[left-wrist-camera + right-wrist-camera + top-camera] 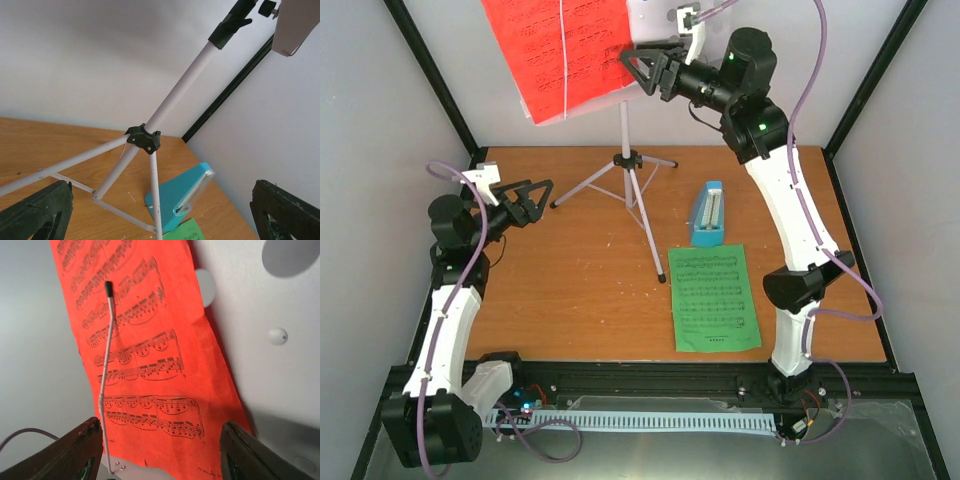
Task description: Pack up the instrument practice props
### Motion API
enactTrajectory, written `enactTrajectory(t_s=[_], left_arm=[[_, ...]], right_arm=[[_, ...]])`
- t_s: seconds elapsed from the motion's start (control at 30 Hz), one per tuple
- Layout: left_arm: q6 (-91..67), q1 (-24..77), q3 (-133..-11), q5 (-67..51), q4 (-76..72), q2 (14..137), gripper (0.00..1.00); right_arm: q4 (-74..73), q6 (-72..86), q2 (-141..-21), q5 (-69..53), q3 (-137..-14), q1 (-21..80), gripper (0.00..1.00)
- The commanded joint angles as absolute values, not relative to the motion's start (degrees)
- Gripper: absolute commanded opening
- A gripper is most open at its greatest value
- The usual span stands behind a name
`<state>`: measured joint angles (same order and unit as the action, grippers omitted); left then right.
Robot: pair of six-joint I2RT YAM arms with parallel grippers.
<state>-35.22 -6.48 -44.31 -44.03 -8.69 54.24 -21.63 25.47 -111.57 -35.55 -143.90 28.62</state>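
Note:
The silver tripod music stand [624, 135] stands at the back of the table. A red sheet-music page [560, 50] rests on its grey perforated tray [655, 15]. My right gripper [645, 68] is open, raised at the page's right edge. In the right wrist view the red page [145, 350] lies between the open fingers [75, 452], under a wire holder [104, 365] on the tray [260, 315]. My left gripper [525, 200] is open and empty, left of the tripod legs. Its wrist view shows the stand's hub [144, 138]. The blue metronome [708, 213] stands above a green page [714, 297].
The wooden table [570, 290] is walled by white panels with black frame posts at the back corners. The tripod legs [650, 235] spread towards the table's middle. The metronome [180, 192] and a corner of the green page [187, 232] show beyond the legs in the left wrist view.

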Motion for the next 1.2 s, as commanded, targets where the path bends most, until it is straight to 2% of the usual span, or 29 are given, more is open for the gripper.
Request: enactTrajectory(t_s=[0.0,0.4,0.87,1.17], left_arm=[[-33.2,-6.94,-48.88,-44.61,-2.29,52.2,0.97],[-30.19,-6.94,-52.37,-43.8,2.59,47.84,0.97],[-28.44,-6.94,-55.17,-44.77,4.33,45.5,0.98],[-27.43,-6.94,-60.38,-53.69,1.59,45.4,0.98]], right_arm=[[-20.35,28.07,-113.28,-37.76,-146.19,28.83,0.63],[-22.23,23.25,-113.72,-31.6,-146.51,28.83,0.63],[-20.37,25.13,-116.35,-37.06,-147.48,29.37,0.6],[-18.94,24.37,-117.14,-37.38,-147.5,30.34,0.53]])
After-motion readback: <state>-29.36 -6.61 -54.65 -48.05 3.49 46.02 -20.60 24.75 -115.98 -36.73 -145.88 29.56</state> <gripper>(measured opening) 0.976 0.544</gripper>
